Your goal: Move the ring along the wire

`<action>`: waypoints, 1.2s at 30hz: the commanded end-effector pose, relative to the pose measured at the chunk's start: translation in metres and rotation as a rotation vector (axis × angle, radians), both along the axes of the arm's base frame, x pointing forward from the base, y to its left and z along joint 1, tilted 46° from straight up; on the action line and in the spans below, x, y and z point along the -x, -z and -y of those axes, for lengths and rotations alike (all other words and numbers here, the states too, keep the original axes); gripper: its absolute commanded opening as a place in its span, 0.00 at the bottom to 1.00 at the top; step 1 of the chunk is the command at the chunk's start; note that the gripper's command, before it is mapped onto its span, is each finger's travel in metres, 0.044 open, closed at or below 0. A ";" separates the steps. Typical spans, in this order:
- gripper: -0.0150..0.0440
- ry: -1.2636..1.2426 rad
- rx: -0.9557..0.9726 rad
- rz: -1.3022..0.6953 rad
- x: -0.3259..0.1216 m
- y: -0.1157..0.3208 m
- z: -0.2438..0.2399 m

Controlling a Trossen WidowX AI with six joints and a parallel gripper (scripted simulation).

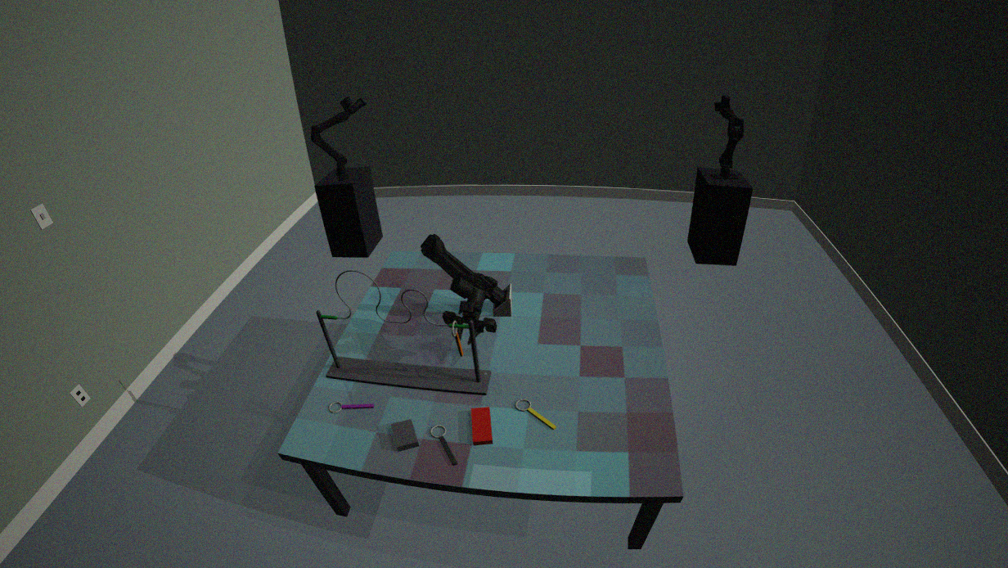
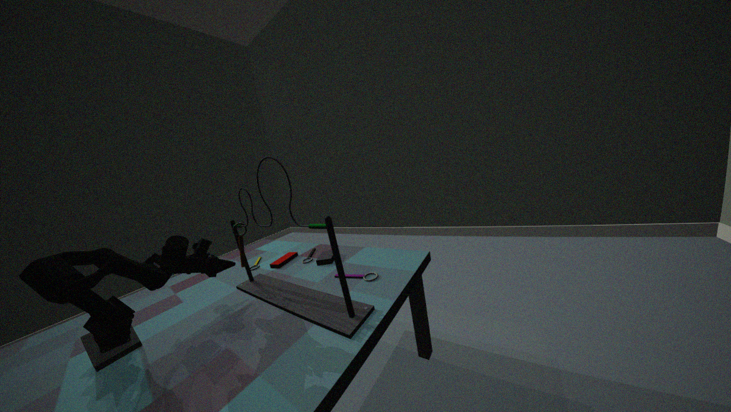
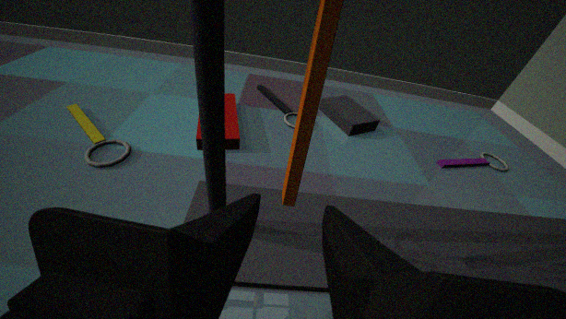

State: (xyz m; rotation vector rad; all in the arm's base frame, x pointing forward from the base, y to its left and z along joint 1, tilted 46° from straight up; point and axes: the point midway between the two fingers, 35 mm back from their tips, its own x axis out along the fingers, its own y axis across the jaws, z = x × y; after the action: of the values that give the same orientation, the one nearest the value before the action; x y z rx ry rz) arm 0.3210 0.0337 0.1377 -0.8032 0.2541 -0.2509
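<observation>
Three loose ring-wands and two blocks lie on the patchwork tabletop (image 1: 546, 368) (image 2: 385, 256) (image 3: 157, 124), between the base board (image 1: 409, 375) (image 2: 307, 301) (image 3: 392, 230) and the near edge, as the top view has it. Purple wand (image 1: 357, 406) (image 2: 350, 275) (image 3: 463, 162) closest to the left edge; grey block (image 1: 404, 435) (image 2: 325, 259) (image 3: 351, 115) and dark-handled wand (image 1: 447, 450) (image 2: 311, 252) (image 3: 274, 99) toward the near edge; red block (image 1: 481, 426) (image 2: 283, 259) (image 3: 232, 120) just beside the latter; yellow wand (image 1: 542, 419) (image 2: 257, 262) (image 3: 86, 124) farther toward the near right corner. Task ring (image 1: 452, 328) (image 2: 245, 231) on the green part beside the right-hand post (image 1: 475, 353) (image 2: 248, 272) (image 3: 210, 92), its orange handle (image 1: 460, 343) (image 2: 242, 253) (image 3: 308, 106) hanging down, slightly tilted. Tool (image 1: 470, 340) (image 2: 233, 263) (image 3: 291, 207) spread partway, pinching nothing; in the wrist view the handle's lower end shows beyond the gap between the tips. That post stands close by the handle, one obstacle. The looping grey wire (image 1: 351, 271) (image 2: 274, 158) runs from here to the other green part (image 1: 328, 317) (image 2: 317, 225), by the left-hand post (image 1: 328, 342) (image 2: 340, 266) near the left edge. Two further arms, one on each black pedestal (image 1: 348, 218), stand well beyond the far edge, toward its left and right corners.
</observation>
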 end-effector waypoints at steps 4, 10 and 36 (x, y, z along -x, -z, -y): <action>0.53 0.006 -0.003 -0.001 0.001 0.001 0.001; 0.53 0.006 -0.003 -0.001 0.001 0.001 0.001; 1.00 0.000 0.000 -0.002 0.047 -0.006 -0.016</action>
State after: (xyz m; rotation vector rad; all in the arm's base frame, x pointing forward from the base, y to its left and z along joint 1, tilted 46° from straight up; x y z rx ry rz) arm 0.2744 0.0504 0.1447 -0.8068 0.2527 -0.2449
